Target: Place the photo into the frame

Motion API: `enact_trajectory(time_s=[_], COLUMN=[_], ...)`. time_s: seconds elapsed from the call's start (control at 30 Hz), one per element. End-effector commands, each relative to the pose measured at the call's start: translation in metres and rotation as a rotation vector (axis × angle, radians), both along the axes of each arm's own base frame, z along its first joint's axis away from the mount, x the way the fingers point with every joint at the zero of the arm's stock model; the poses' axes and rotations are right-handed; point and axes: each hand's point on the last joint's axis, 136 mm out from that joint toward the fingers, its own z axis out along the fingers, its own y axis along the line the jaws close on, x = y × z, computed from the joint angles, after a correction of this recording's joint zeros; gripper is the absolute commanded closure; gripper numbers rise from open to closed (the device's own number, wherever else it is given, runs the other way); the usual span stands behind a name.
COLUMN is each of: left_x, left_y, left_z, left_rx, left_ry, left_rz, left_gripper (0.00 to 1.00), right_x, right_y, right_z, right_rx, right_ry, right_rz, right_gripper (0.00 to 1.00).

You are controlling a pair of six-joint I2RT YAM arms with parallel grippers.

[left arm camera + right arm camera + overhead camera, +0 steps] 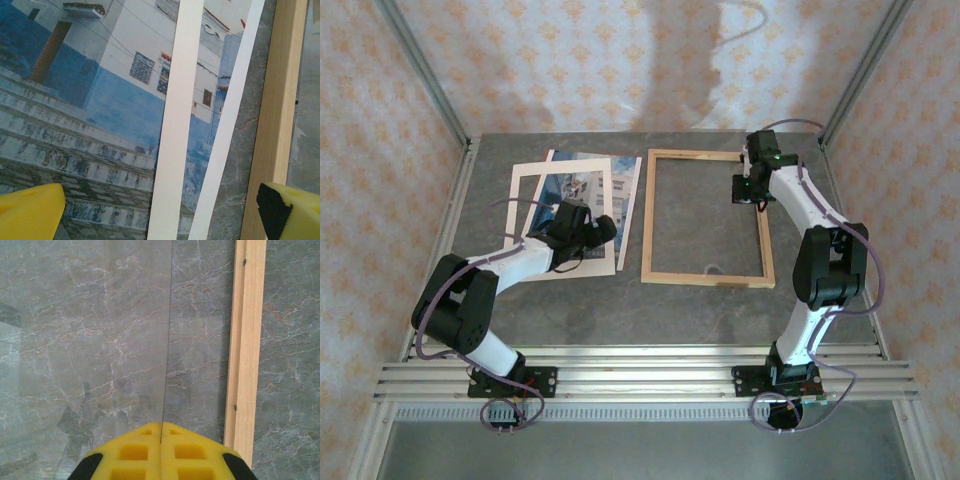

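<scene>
At the near edge of the table (570, 310) the two arms reach out, one to each side. The left gripper (595, 230) hangs low with its yellow fingers (30, 210) spread wide apart, and it holds nothing. One finger is over the photo (100, 100) and the other is over the left bar of the frame (277, 115). The photo lies flat on the table, just left of the frame, not in it yet. A cream mat (175, 125) lies on top of the photo, and one strip of it crosses the blue picture. The photo's right side sticks out past that strip, close to the frame. Farther back, the right gripper (161, 450) sits inside the frame near its right bar. Its fingers are pressed tight together. A thin line runs away from them across the table. It may be the edge of a clear sheet, but I cannot tell if they pinch it. I think the step now is getting hold of the photo. Next, the left gripper should come down on the bit of photo that sticks out and pinch only that. Flat paper is hard to lift, and the mat could come along too. Then the photo must slide right, over the wood bar, and lie flat inside the frame.
</scene>
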Motion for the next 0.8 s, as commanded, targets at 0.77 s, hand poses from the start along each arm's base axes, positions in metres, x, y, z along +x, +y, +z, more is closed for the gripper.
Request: enact_trajectory(time_s=[0.77], left_x=[0.0038], left_y=[-0.0036], left_z=[0.0007], left_rx=[-0.012], left_ry=[-0.006], left_rz=[0.000], left_gripper=[0.00], right_x=[0.0067], right_y=[-0.0116], right_z=[0.0187], right_rx=[-0.052], right_ry=[-0.051], right_rz=[-0.022], right_gripper=[1.00])
